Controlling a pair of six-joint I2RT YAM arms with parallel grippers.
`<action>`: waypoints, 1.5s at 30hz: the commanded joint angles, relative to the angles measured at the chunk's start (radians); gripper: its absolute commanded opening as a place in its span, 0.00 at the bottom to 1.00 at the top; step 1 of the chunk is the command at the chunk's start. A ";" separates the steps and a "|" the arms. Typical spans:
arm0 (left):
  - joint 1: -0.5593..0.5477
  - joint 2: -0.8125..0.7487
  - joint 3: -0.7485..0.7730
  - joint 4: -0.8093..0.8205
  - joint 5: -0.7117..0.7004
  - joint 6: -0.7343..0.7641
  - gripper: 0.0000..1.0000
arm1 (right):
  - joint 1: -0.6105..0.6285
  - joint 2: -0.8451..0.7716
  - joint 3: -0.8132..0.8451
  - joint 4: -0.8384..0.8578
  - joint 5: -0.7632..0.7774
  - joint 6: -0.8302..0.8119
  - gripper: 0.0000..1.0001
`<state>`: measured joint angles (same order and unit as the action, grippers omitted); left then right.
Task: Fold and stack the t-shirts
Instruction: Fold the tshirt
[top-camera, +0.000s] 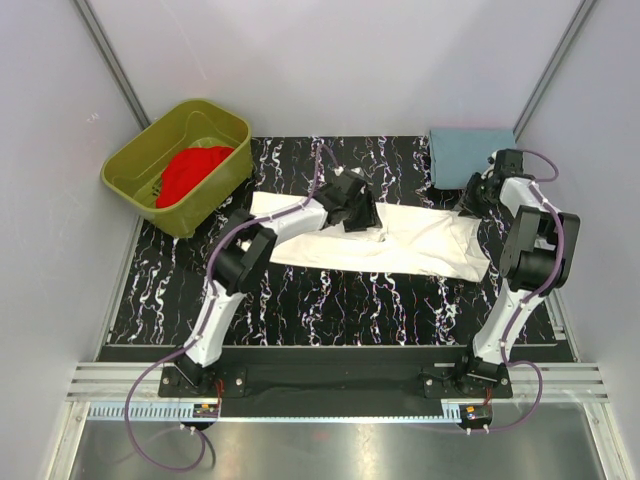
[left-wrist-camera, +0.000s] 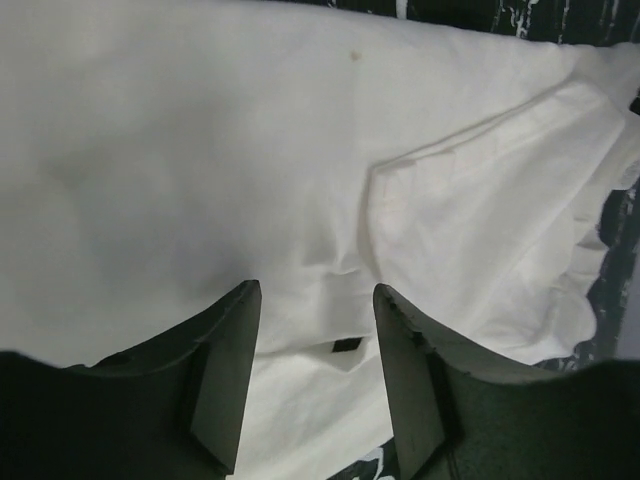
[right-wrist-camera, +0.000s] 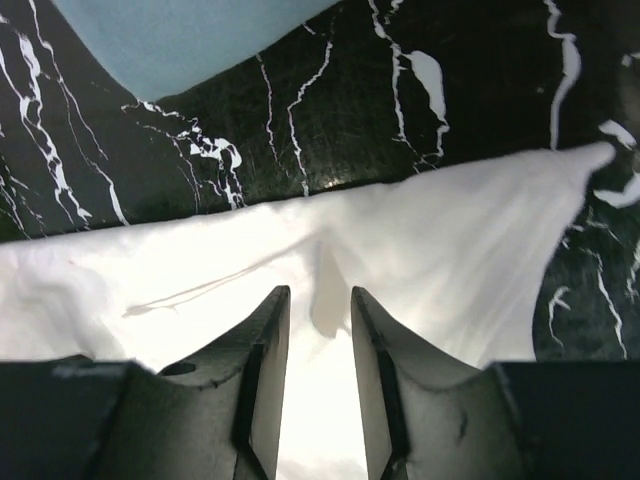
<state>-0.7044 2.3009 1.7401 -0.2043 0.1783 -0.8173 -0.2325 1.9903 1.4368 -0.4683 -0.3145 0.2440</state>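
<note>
The white t-shirt (top-camera: 400, 245) lies spread across the middle of the table, partly folded. My left gripper (top-camera: 352, 208) hovers low over its upper middle. In the left wrist view the left gripper (left-wrist-camera: 315, 300) is open, and the white cloth (left-wrist-camera: 250, 150) with its small black mark (left-wrist-camera: 345, 345) lies between the fingers. My right gripper (top-camera: 478, 198) is at the shirt's upper right edge. In the right wrist view the right gripper (right-wrist-camera: 320, 295) has its jaws partly apart, astride a raised pucker of the white shirt (right-wrist-camera: 450, 250). The red t-shirt (top-camera: 192, 172) lies bunched in the tub.
The olive-green tub (top-camera: 135, 175) stands at the back left corner. A folded grey-blue cloth (top-camera: 465, 155) lies at the back right, just beyond my right gripper; it also shows in the right wrist view (right-wrist-camera: 180, 40). Grey walls close in both sides.
</note>
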 joint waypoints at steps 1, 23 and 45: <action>0.006 -0.188 0.013 -0.141 -0.174 0.124 0.56 | 0.001 -0.093 0.088 -0.163 0.120 0.081 0.38; 0.083 -0.419 -0.567 -0.265 -0.325 0.076 0.59 | -0.028 -0.139 -0.266 -0.155 0.311 0.362 0.40; -0.014 -0.749 -0.670 -0.222 -0.117 0.020 0.63 | -0.042 -0.126 -0.110 -0.211 0.434 0.198 0.45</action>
<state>-0.7265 1.5368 0.9257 -0.4404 -0.0200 -0.9058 -0.2668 1.8881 1.2648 -0.6518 0.0330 0.4694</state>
